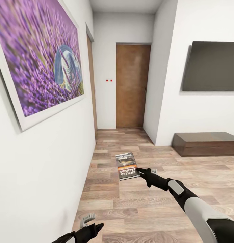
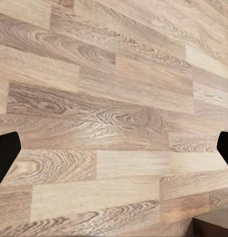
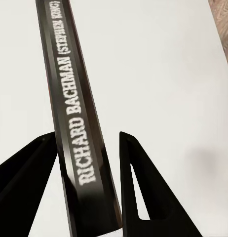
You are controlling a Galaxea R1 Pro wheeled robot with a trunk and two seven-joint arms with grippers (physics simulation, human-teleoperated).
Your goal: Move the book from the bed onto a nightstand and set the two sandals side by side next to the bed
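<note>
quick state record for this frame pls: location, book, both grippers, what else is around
location: hallway, wood floor
book: held flat above the floor by right gripper, cover up
right gripper: shut on book, fingers either side of its spine
left gripper: open, nothing held, low by the left wall
ahead: closed door
right side: TV above low cabinet
left wall: lavender picture
</note>
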